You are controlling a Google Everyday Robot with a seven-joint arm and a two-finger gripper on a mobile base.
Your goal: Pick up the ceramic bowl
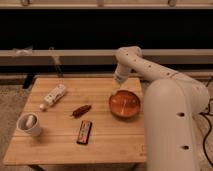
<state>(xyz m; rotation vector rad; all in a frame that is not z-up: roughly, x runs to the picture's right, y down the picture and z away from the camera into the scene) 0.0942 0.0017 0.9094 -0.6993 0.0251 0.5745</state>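
Observation:
The ceramic bowl (125,104) is wide, shallow and glossy orange-red with a darker rim. It sits on the right part of the wooden table (65,145). My gripper (118,86) hangs at the end of the white arm, just above the bowl's far rim and pointing down at it. The arm's large white body covers the table's right edge.
A white cup (30,124) stands at the front left. A white bottle (54,95) lies at the back left. A small reddish-brown item (81,110) and a dark flat bar (84,132) lie mid-table. A rail and dark windows run behind.

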